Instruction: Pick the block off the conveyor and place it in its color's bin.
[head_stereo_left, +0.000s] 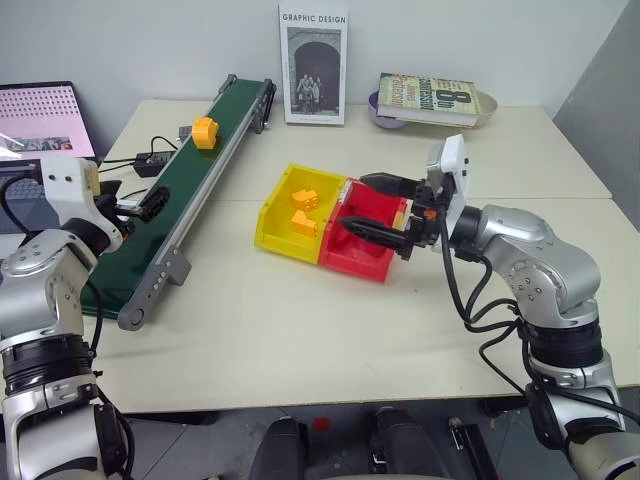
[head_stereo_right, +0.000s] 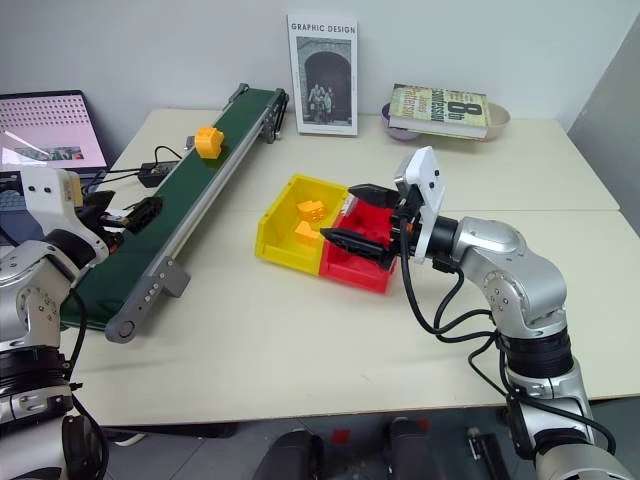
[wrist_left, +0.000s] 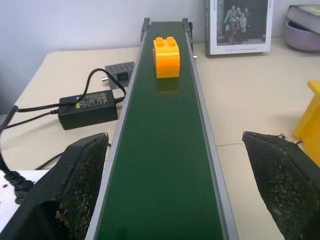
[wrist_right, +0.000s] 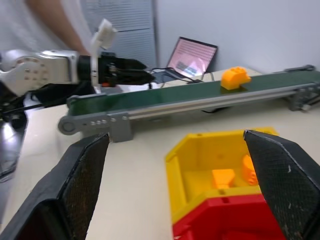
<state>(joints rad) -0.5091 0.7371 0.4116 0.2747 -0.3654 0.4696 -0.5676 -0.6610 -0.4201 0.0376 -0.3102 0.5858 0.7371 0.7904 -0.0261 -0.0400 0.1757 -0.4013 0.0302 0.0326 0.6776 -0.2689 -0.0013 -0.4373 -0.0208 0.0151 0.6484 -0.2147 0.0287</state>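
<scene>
The left hand (head_stereo_left: 150, 203), fingers spread wide and empty, hangs over the near stretch of the conveyor (head_stereo_left: 175, 205). The block (head_stereo_left: 204, 131) sits up the belt at one o'clock from it, well apart. Closing too soon would miss the block or knock it off the belt. At four o'clock from the block, the right hand (head_stereo_left: 375, 207), also parted and empty, hovers by the yellow bin (head_stereo_left: 275, 222).
</scene>
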